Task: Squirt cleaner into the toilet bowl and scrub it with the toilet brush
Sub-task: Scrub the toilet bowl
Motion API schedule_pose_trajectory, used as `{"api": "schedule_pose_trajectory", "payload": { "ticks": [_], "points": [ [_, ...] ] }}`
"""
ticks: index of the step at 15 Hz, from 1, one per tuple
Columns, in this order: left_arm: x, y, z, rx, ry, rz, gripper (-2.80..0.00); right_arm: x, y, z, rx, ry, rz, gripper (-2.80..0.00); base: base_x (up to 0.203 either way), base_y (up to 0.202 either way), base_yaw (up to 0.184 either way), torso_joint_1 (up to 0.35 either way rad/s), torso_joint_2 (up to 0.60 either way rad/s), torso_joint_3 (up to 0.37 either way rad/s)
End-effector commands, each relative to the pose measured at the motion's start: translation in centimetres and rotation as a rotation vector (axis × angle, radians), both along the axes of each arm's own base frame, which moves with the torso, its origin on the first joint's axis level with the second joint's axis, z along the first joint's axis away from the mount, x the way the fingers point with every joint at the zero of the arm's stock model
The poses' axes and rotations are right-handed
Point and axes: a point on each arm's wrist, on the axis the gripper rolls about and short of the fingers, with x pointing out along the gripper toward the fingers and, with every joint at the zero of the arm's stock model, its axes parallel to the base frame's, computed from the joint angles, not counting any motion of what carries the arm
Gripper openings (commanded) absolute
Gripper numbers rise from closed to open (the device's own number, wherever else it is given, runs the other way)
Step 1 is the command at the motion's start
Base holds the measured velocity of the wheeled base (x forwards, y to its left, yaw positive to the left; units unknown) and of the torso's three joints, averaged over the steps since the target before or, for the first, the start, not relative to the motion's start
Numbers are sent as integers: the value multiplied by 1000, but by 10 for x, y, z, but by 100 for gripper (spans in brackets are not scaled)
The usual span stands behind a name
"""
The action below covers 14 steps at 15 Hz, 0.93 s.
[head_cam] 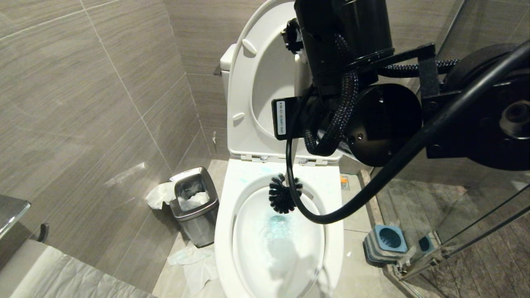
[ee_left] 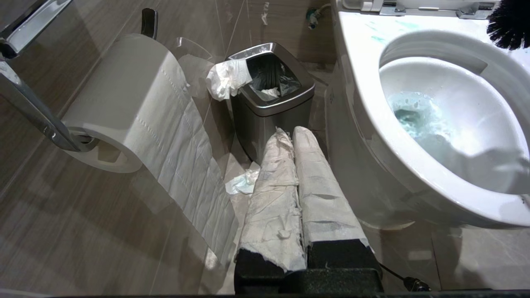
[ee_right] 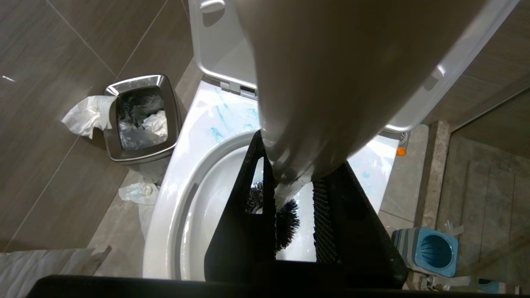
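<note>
The toilet bowl point(head_cam: 225, 215) stands with seat and lid raised. Turquoise cleaner tints its water point(head_cam: 278, 223) and streaks the rim point(ee_right: 219, 120). The toilet brush's black bristle head point(head_cam: 281, 194) hangs over the back of the bowl, just inside the rim. My right gripper point(ee_right: 300, 165) is shut on the brush's whitish handle point(ee_right: 331, 82), held above the bowl with the head point(ee_right: 285, 219) pointing down. The right arm point(head_cam: 352, 82) hides most of the handle in the head view. My left gripper point(ee_left: 292, 134), its fingers wrapped in white, is shut and parked low beside the bowl point(ee_left: 364, 95).
The blue-topped brush holder point(head_cam: 387, 242) sits on the floor right of the toilet, by a glass shower door point(head_cam: 476, 231). A steel waste bin point(head_cam: 194, 203) with tissue stands left of the bowl, and crumpled paper point(head_cam: 194, 265) lies beside it. A toilet roll point(ee_left: 124, 103) hangs on the left wall.
</note>
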Motion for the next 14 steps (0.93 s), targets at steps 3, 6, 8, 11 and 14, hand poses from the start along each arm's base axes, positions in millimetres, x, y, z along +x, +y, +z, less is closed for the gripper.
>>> {"api": "schedule_pose_trajectory", "payload": {
  "ticks": [3,6,8,11,14],
  "points": [
    [0,0,0,-1,3,0,-280,-2,-1,-2,-2,5,-5,-280,0,0,0,0,0,0],
    [0,0,0,-1,3,0,-280,-3,-2,-1,-3,5,-6,-280,0,0,0,0,0,0],
    [0,0,0,-1,3,0,-280,-4,-3,-1,-5,7,-6,-280,0,0,0,0,0,0],
    [0,0,0,-1,3,0,-280,-5,-4,-6,-18,17,-7,-280,0,0,0,0,0,0],
    [0,0,0,-1,3,0,-280,-4,-4,-6,-19,18,-7,-280,0,0,0,0,0,0]
  ]
}}
